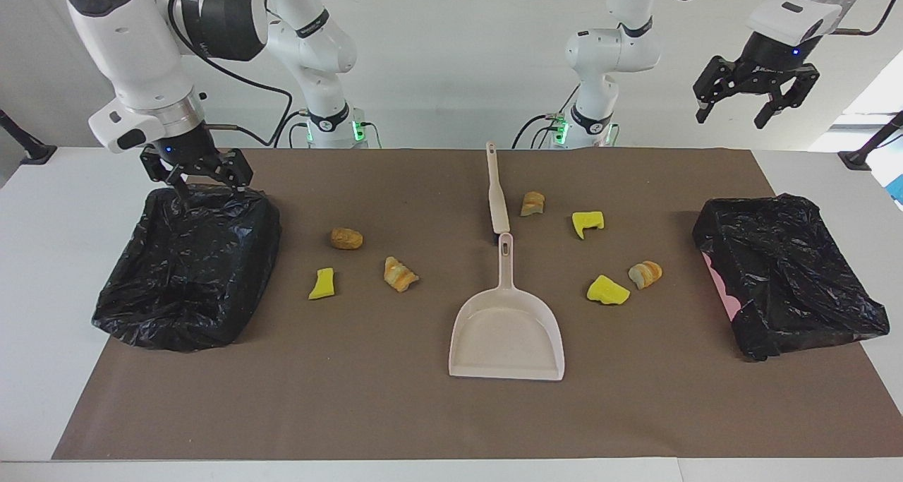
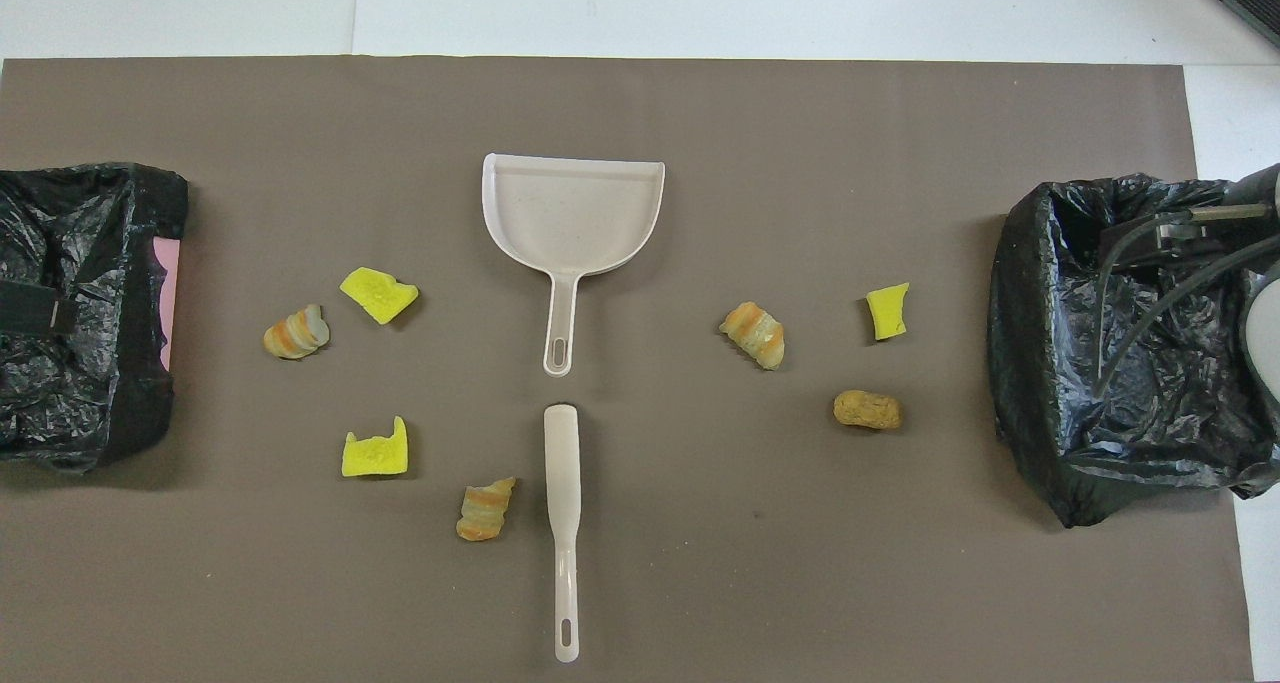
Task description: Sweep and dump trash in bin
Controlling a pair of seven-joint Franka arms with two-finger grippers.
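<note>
Seven pieces of trash lie on the brown mat. Toward the right arm's end are a brown lump [image 1: 346, 238] [image 2: 867, 409], a yellow chunk [image 1: 322, 284] [image 2: 887, 310] and a bread piece [image 1: 400, 274] [image 2: 753, 333]. Toward the left arm's end are two yellow chunks [image 1: 588, 223] [image 1: 607, 291] and two bread pieces [image 1: 532, 204] [image 1: 645, 274]. The beige dustpan [image 1: 508, 327] [image 2: 570, 213] and brush [image 1: 497, 196] [image 2: 565, 523] lie mid-table, the dustpan's handle toward the brush's head. My right gripper [image 1: 211, 189] is open, low over the bin [image 1: 127, 312] at its end. My left gripper [image 1: 731, 121] is open and empty, high in the air.
A second bin [image 1: 811, 327] [image 2: 100, 423] lined with a black bag, with pink showing at its side, stands at the left arm's end. The right arm's bin [image 2: 1040, 443] is also bag-lined. White table shows around the mat [image 1: 353, 411].
</note>
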